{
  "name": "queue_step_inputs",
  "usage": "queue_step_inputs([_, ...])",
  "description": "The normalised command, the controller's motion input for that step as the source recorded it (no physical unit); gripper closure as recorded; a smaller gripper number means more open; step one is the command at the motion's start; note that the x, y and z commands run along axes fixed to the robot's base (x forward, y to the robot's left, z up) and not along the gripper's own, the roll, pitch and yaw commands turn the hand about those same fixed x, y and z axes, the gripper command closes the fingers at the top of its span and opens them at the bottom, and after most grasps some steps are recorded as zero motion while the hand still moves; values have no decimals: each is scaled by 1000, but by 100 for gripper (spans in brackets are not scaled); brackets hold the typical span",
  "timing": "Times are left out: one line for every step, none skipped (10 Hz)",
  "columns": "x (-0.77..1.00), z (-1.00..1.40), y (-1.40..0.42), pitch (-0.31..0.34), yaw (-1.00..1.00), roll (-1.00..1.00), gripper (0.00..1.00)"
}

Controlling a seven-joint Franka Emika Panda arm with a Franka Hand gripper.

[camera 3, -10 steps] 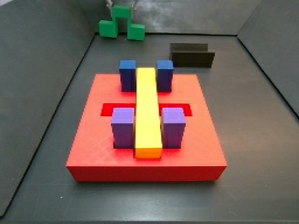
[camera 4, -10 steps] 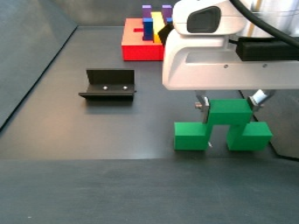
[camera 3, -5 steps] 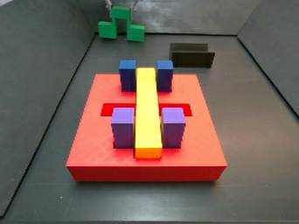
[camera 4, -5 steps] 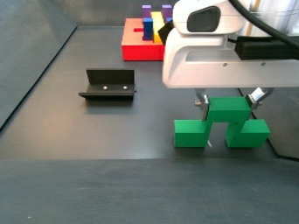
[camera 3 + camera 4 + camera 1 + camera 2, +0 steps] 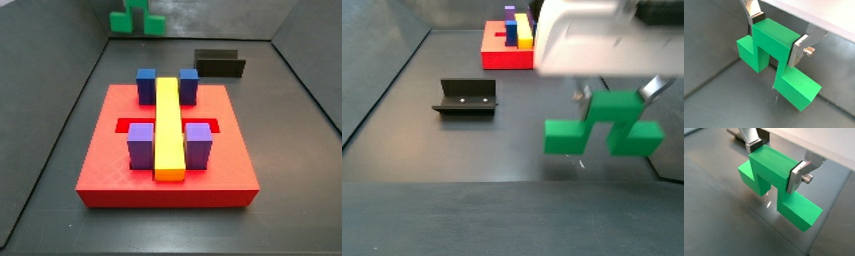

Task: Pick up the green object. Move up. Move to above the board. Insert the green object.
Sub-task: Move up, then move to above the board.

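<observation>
The green object is a stepped piece with two lower blocks joined by a raised middle. My gripper is shut on that raised middle, with a silver finger pressed on each side; both wrist views show this. In a side view the green object hangs a little above the dark floor under the white gripper, blurred by motion. It shows at the far end in a side view. The red board lies apart from it.
The red board carries a long yellow bar, two blue blocks and two purple blocks. The dark fixture stands on the floor between board and gripper, and shows beside the board. Grey walls ring the floor.
The gripper has risen with the green object in it; the object has left the floor and now hangs above it. The board and fixture have not moved.
</observation>
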Motion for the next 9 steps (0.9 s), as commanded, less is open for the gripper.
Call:
queue_step_inputs([-3,291,0,86,27,86,100])
queue_step_inputs([0,1400,0,0,0,0,100])
queue_step_inputs([-12,1400,4,-5,-6,-41,100])
queue_step_inputs([-68,1400,-15,8,-3,-7,100])
queue_step_inputs([-44,1400,-13,-7,3,24,100])
queue_step_inputs([23,945,4,54,1,-11,100])
queue_step_inputs([32,713,13,77,-2,-11,100])
queue_step_inputs([35,339,-4,75,4,6,100])
queue_step_inputs([26,241,-2,62,4,-1,100])
